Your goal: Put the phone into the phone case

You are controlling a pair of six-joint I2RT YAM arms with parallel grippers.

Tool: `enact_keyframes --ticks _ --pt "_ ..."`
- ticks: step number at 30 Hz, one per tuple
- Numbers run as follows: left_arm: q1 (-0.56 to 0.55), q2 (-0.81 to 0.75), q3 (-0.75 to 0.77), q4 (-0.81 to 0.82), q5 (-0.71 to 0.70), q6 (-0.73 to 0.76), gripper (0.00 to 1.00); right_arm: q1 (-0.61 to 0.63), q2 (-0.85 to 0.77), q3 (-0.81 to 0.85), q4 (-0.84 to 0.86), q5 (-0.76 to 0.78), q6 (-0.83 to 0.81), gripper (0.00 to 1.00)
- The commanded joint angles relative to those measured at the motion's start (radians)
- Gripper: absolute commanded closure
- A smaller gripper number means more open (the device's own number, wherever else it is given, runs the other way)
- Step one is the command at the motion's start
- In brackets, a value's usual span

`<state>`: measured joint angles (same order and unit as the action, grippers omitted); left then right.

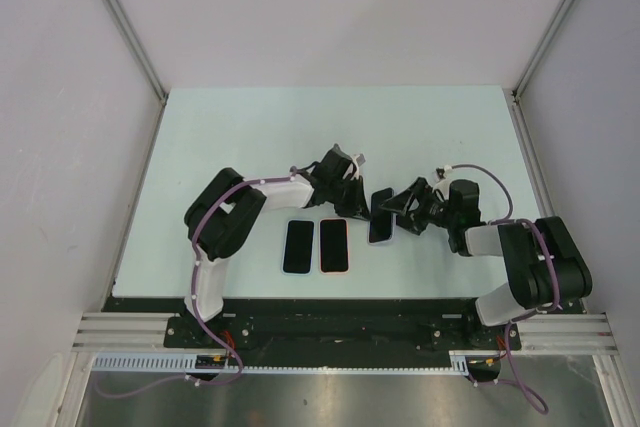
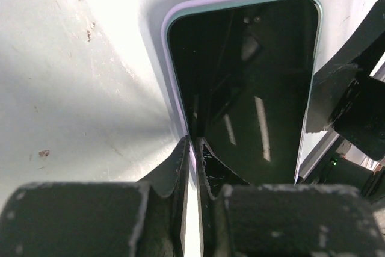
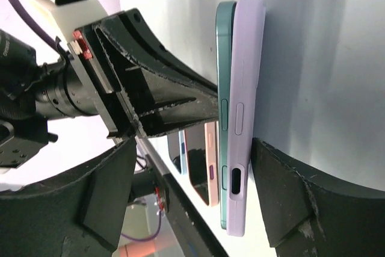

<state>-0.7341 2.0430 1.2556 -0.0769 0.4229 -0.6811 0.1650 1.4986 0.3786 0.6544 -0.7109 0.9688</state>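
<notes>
The phone (image 1: 380, 215), dark-screened with a teal rim (image 3: 224, 70), sits partly in the lilac phone case (image 3: 245, 76) near the middle of the table. Its teal edge stands proud of the case wall. My left gripper (image 1: 358, 207) (image 2: 194, 144) is shut on the case's left edge, one finger outside the lilac wall and the other on the screen. My right gripper (image 1: 402, 209) (image 3: 195, 148) is open and straddles the phone's near end. One of its fingers (image 3: 289, 191) is close behind the case's back; the other stands well off the screen side.
Two more phones lie flat side by side to the left, a black one (image 1: 298, 245) and one in a pink case (image 1: 334, 245) (image 3: 207, 170). The pale table (image 1: 250, 137) is walled by white panels on three sides. The arm bases stand at the near edge.
</notes>
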Motion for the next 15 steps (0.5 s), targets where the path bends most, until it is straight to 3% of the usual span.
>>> enact_keyframes --ticks 1,6,15 --pt "-0.045 0.042 -0.025 -0.041 0.007 -0.006 0.88 0.002 0.028 -0.001 0.019 -0.151 0.009 0.21" --pt "-0.045 0.048 -0.018 -0.052 0.007 -0.003 0.88 -0.016 0.028 0.002 -0.093 -0.095 -0.08 0.24" --pt "-0.039 0.025 -0.028 -0.064 -0.016 -0.006 0.87 -0.021 0.026 0.019 -0.193 -0.049 -0.156 0.68"
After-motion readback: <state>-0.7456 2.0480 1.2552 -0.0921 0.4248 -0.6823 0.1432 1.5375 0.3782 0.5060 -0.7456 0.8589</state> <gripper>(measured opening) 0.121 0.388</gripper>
